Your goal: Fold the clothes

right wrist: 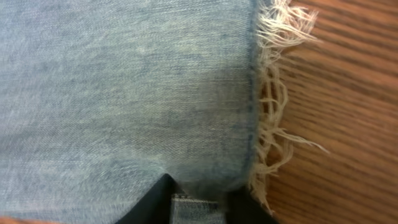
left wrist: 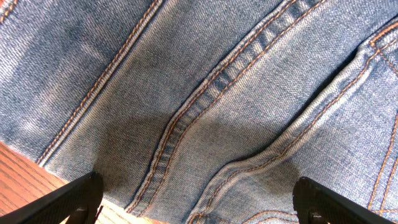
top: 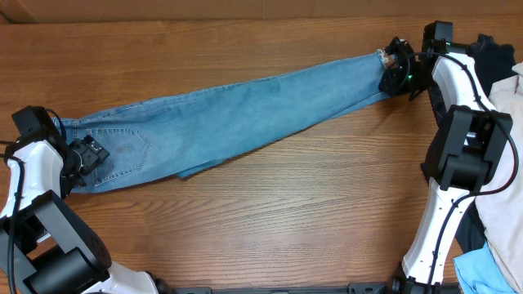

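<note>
The light blue jeans (top: 237,114) lie folded lengthwise and stretched across the wooden table, waist at the left and frayed hem at the upper right. My left gripper (top: 88,155) is at the waist end beside the back pocket. In the left wrist view its fingers (left wrist: 199,202) are wide apart over the orange-stitched seams (left wrist: 205,93), holding nothing. My right gripper (top: 398,73) is at the hem end. In the right wrist view its jaws (right wrist: 186,202) are closing on the denim (right wrist: 124,81) just beside the frayed hem (right wrist: 270,112).
A heap of other clothes lies at the right table edge: a dark garment (top: 493,45), a beige cloth (top: 502,204) and a light blue cloth (top: 484,273). Bare wooden table (top: 270,220) lies in front of the jeans.
</note>
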You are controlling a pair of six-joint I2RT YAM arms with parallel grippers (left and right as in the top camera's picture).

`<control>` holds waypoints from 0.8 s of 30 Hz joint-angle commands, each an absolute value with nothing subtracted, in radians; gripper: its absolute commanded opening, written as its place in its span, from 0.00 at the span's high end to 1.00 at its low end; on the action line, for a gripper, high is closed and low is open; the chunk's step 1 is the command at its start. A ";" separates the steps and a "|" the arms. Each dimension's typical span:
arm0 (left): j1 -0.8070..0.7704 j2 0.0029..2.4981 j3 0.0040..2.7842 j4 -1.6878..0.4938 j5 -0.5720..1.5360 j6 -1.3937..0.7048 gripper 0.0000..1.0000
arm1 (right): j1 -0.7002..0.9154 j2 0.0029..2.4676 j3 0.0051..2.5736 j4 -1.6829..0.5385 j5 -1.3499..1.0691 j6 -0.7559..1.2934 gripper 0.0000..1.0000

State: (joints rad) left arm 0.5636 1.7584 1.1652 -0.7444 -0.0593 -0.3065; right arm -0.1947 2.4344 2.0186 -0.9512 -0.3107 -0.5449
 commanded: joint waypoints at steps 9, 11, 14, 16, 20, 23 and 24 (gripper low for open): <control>0.569 1.762 1.160 -0.751 -0.055 -0.291 0.00 | -0.190 2.342 2.120 -1.089 -0.171 -0.389 0.88; 0.569 1.762 1.160 -0.751 -0.056 -0.291 0.00 | -0.190 2.335 2.155 -1.133 -0.152 -0.368 0.88; 0.569 1.762 1.160 -0.751 -0.062 -0.291 0.00 | -0.192 2.336 2.172 -1.135 -0.113 -0.305 0.88; 0.569 1.762 1.160 -0.751 -0.062 -0.291 0.00 | -0.192 2.336 2.163 -1.108 -0.136 -0.307 0.84; 0.569 1.762 1.160 -0.751 -0.062 -0.291 0.00 | -0.189 2.336 2.131 -1.040 -0.159 -0.321 0.58; 0.569 1.762 1.160 -0.751 -0.062 -0.291 0.00 | -0.189 2.336 2.081 -0.999 -0.161 -0.322 0.58; 0.569 1.762 1.160 -0.751 -0.062 -0.291 0.00 | -0.189 2.336 2.062 -0.987 -0.167 -0.325 0.58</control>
State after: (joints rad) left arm 0.5636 1.7584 1.1652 -0.7479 -0.0601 -0.3065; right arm -0.1898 2.3680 2.1166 -1.0103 -0.1532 -0.3328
